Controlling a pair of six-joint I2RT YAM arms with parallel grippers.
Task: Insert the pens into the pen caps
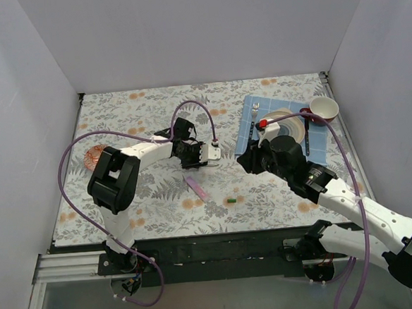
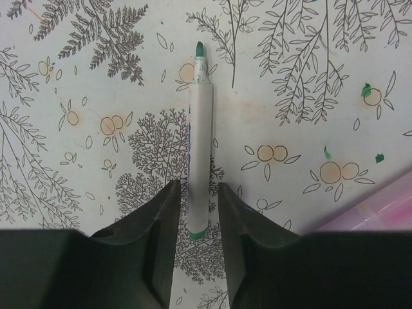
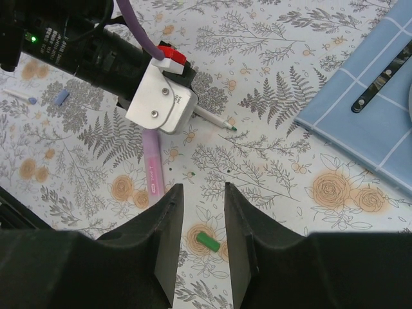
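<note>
The whitish pen [image 2: 200, 148] carries blue print along its barrel, too small to read. The left hand [image 2: 197, 190] is closing around its rear end, and the green tip points to 12 o'clock in the left wrist view. At 4 o'clock there, the pink pen [image 3: 151, 170] is cut off by the frame edge. Its small print is also illegible.

The right hand [image 3: 199, 190] has its fingers apart, holding nothing, above the green cap [image 3: 206, 241], which lies on the floral desk [image 1: 153, 109]. A small lilac cap [image 3: 60, 97] lies towards 10 o'clock. At 2 o'clock a blue mat [image 3: 360, 129] bears a dark handle [image 3: 373, 92], only partly in view.
</note>
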